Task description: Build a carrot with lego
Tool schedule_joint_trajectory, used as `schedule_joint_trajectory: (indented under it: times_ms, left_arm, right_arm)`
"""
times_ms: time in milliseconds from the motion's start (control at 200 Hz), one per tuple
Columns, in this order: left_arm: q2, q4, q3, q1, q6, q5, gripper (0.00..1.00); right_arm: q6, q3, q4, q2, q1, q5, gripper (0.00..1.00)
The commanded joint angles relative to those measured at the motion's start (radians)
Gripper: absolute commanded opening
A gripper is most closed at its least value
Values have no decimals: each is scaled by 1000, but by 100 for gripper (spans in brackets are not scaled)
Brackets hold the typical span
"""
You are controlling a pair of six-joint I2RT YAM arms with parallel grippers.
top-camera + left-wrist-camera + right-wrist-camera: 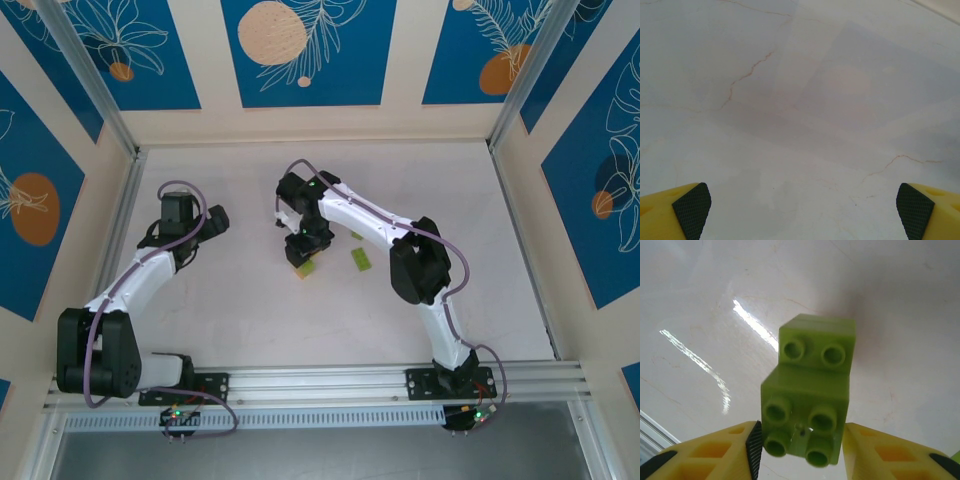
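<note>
1. Assembly of the green leaves looks to be the step in hand. The partly built carrot (810, 390), two lime-green bricks joined in a step shape on top of orange bricks, stands on the pale surface (240, 300) near its middle, directly under the right tool (800, 455).
2. The right tool's yellow fingers flank the near end of the lower green brick, with the pads touching or just beside its sides. I cannot tell whether they are pinching it or merely bracketing it.
3. The left tool (802, 210) is spread wide, carries nothing, and hangs over bare surface well to the left of the bricks.
4. A loose green brick (357, 260) and a second green piece (356, 237) lie just right of the stack. The next move probably calls for leaving the stack upright, fetching one of these, lining up the studs and pressing straight down.
5. The right arm reaches forward and leftward from its base, elbow bent, wrist pointing down. The left arm is folded, its wrist tilted toward the surface.
</note>
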Motion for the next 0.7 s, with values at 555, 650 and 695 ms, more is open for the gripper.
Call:
schedule_joint_trajectory:
  times_ms: [555,650,695]
  left_arm:
    - [-24,2,16,6,6,19,98]
    - [-31,-2,21,7,9,14,98]
    - [-31,-6,24,6,11,13,98]
  right_arm:
    - [107,-129,119,-282,-112,124,65]
    - [106,-244,149,-306,-154,162,65]
    - [106,-305,171,-309,-175,161,65]
